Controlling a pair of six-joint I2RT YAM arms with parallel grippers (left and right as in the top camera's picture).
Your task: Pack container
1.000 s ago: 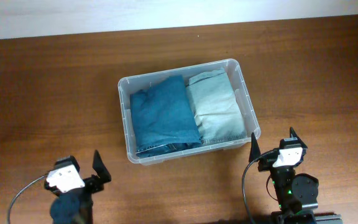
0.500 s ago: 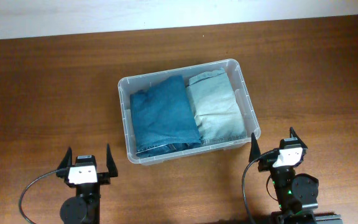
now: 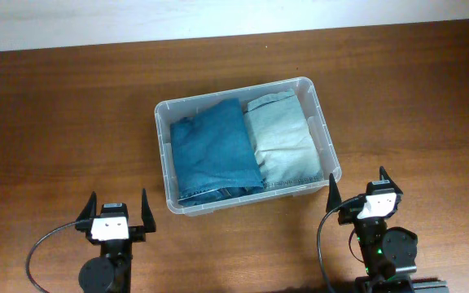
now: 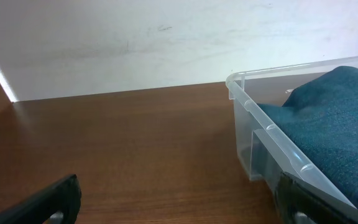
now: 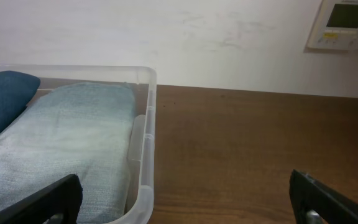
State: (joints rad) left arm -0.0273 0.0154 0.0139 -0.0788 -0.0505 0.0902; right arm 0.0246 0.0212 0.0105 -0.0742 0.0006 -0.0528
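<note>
The clear plastic container [image 3: 320,114] stands in the middle of the table. Inside lie folded dark blue jeans [image 3: 214,150] on the left and folded pale green jeans [image 3: 283,146] on the right. My left gripper [image 3: 117,205] is open and empty near the front edge, left of the bin's front left corner. My right gripper [image 3: 357,185] is open and empty just right of the bin's front right corner. The left wrist view shows the bin's rim [image 4: 260,118] and dark jeans [image 4: 334,112]. The right wrist view shows the rim [image 5: 149,124] and pale jeans [image 5: 67,137].
The brown wooden table [image 3: 63,122] runs to a white wall [image 3: 137,16] at the back. A wall thermostat [image 5: 344,22] shows in the right wrist view. Cables trail from both grippers at the front edge.
My left arm has swung from a tilted pose to straight, facing the back, its open fingers now level beside the bin. The right arm and the bin have not moved.
</note>
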